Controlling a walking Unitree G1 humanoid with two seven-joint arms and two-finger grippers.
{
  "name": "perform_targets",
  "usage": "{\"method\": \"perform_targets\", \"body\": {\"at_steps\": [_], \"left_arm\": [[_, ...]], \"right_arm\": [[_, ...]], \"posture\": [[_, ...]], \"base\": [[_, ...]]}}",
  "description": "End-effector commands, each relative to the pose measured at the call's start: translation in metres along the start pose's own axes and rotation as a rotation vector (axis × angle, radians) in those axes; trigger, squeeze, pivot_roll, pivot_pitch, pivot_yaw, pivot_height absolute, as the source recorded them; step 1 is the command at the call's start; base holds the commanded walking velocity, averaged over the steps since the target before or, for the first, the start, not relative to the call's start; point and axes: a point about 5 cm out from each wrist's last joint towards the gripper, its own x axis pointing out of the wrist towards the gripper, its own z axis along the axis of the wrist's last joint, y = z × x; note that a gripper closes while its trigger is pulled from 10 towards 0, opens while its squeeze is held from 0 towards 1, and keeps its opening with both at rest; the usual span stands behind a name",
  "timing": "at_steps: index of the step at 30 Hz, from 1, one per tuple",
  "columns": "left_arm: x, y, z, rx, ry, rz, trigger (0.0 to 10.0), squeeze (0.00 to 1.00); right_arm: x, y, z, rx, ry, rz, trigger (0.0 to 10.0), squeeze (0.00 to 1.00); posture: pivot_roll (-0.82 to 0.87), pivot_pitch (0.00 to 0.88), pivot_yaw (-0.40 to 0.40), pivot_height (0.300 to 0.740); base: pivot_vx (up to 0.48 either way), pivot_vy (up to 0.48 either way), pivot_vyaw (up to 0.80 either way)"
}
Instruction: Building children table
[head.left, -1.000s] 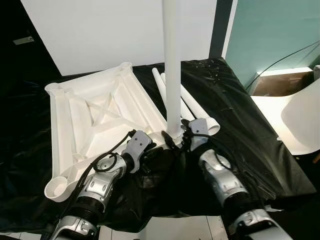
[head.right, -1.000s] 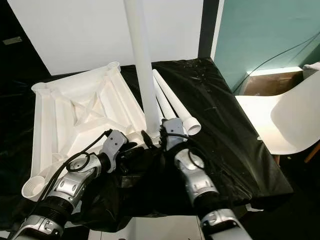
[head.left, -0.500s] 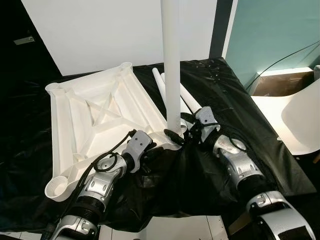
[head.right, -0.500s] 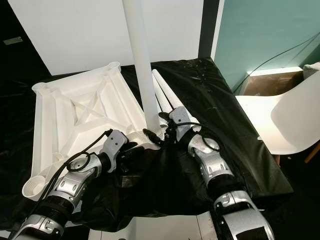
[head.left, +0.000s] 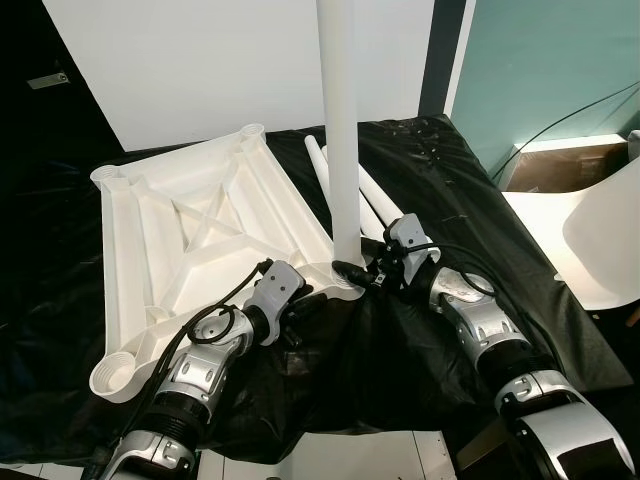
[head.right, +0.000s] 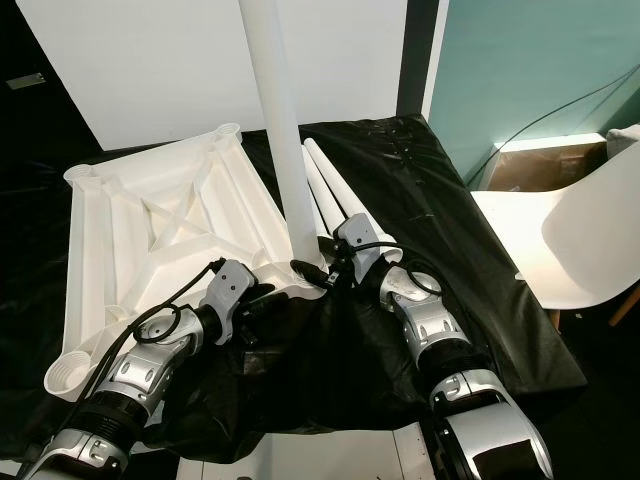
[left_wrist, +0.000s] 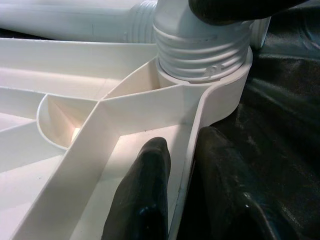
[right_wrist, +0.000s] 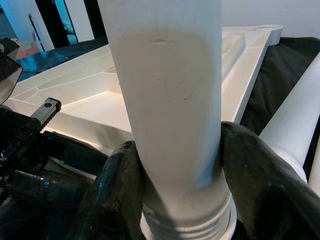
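Right gripper (right_wrist: 172, 165) clamps leg (head.left: 343, 150); left gripper (left_wrist: 182, 165) pinches tabletop (head.left: 190, 240) rim at socket's 7 o'clock. Twist upright; threads probably part-seated.

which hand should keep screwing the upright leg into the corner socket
Right. The right hand is shut around the upright leg just above its thread. The left hand pinches the tabletop rim beside that socket, likely steadying it.
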Motion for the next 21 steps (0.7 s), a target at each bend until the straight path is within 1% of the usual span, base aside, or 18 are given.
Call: {"method": "perform_targets", "body": {"at_steps": [1, 3, 4, 5, 6, 7, 8, 11, 12, 13, 14, 16, 17, 18, 19, 20, 21], "left_arm": [[0.001, -0.011, -0.021, -0.027, 0.098, -0.065, 10.0, 0.00], [0.001, -0.012, -0.021, -0.027, 0.096, -0.067, 10.0, 0.00], [0.001, -0.012, -0.020, -0.026, 0.095, -0.066, 10.0, 0.00], [0.001, -0.012, -0.020, -0.026, 0.095, -0.066, 10.0, 0.00], [0.001, -0.012, -0.020, -0.026, 0.095, -0.064, 10.0, 0.00], [0.001, -0.012, -0.020, -0.026, 0.095, -0.064, 10.0, 0.00], [0.001, -0.012, -0.021, -0.027, 0.094, -0.060, 10.0, 0.00], [0.000, -0.012, -0.021, -0.028, 0.094, -0.058, 10.0, 0.00], [0.000, -0.012, -0.021, -0.029, 0.095, -0.056, 10.0, 0.00], [0.000, -0.012, -0.021, -0.029, 0.095, -0.056, 10.0, 0.00], [-0.001, -0.012, -0.021, -0.029, 0.095, -0.055, 10.0, 0.00], [-0.001, -0.012, -0.021, -0.029, 0.095, -0.055, 10.0, 0.00], [-0.001, -0.012, -0.022, -0.030, 0.095, -0.055, 10.0, 0.00], [-0.002, -0.013, -0.022, -0.030, 0.097, -0.055, 10.0, 0.00], [-0.002, -0.013, -0.022, -0.030, 0.097, -0.055, 10.0, 0.00], [-0.002, -0.013, -0.023, -0.030, 0.100, -0.058, 10.0, 0.00], [-0.002, -0.013, -0.023, -0.030, 0.100, -0.058, 10.0, 0.00]], "right_arm": [[-0.001, -0.002, -0.001, -0.019, 0.015, 0.005, 0.0, 0.00], [-0.003, 0.000, -0.007, 0.021, 0.024, -0.045, 0.0, 0.00], [-0.003, 0.003, -0.009, 0.037, 0.005, -0.101, 0.0, 0.00], [-0.003, 0.003, -0.009, 0.037, 0.005, -0.101, 0.0, 0.00], [-0.004, 0.007, -0.009, 0.049, -0.031, -0.173, 0.0, 0.00], [-0.004, 0.007, -0.009, 0.049, -0.031, -0.173, 0.0, 0.00], [-0.006, 0.014, -0.011, 0.068, -0.073, -0.286, 0.0, 0.00], [-0.007, 0.017, -0.013, 0.076, -0.079, -0.323, 0.0, 0.00], [-0.009, 0.022, -0.018, 0.091, -0.076, -0.385, 0.0, 0.00], [-0.009, 0.022, -0.018, 0.091, -0.076, -0.385, 0.0, 0.00], [-0.010, 0.030, -0.023, 0.110, -0.072, -0.445, 0.0, 0.00], [-0.010, 0.030, -0.023, 0.110, -0.072, -0.445, 0.0, 0.00], [-0.011, 0.035, -0.026, 0.123, -0.067, -0.493, 0.0, 0.00], [-0.012, 0.035, -0.028, 0.133, -0.057, -0.541, 0.0, 0.00], [-0.012, 0.035, -0.028, 0.133, -0.057, -0.541, 0.0, 0.00], [-0.011, 0.035, -0.028, 0.125, -0.043, -0.552, 4.9, 0.00], [-0.011, 0.035, -0.028, 0.125, -0.043, -0.552, 4.9, 0.00]], "posture": [[-0.04, 0.000, 0.057, 0.740], [-0.04, 0.000, 0.051, 0.740], [-0.03, 0.000, 0.046, 0.740], [-0.03, 0.000, 0.046, 0.740], [-0.03, 0.000, 0.045, 0.740], [-0.03, 0.000, 0.045, 0.740], [-0.03, 0.000, 0.041, 0.740], [-0.03, 0.000, 0.041, 0.740], [-0.02, 0.000, 0.038, 0.740], [-0.02, 0.000, 0.038, 0.740], [-0.02, 0.000, 0.036, 0.740], [-0.02, 0.000, 0.036, 0.740], [-0.02, 0.000, 0.036, 0.740], [-0.02, 0.000, 0.035, 0.740], [-0.02, 0.000, 0.035, 0.740], [-0.02, 0.000, 0.035, 0.740], [-0.02, 0.000, 0.035, 0.740]], "base": [[0.000, 0.000, 0.00], [0.000, 0.000, 0.00], [0.000, 0.000, 0.00], [0.000, 0.000, 0.00], [0.000, 0.000, 0.00], [0.000, 0.000, 0.00], [0.000, 0.000, 0.00], [0.000, 0.000, 0.00], [0.000, 0.000, 0.00], [0.000, 0.000, 0.00], [0.000, 0.000, 0.00], [0.000, 0.000, 0.00], [0.000, 0.000, 0.00], [0.000, 0.000, 0.00], [0.000, 0.000, 0.00], [0.000, 0.000, 0.00], [0.000, 0.000, 0.00]]}}
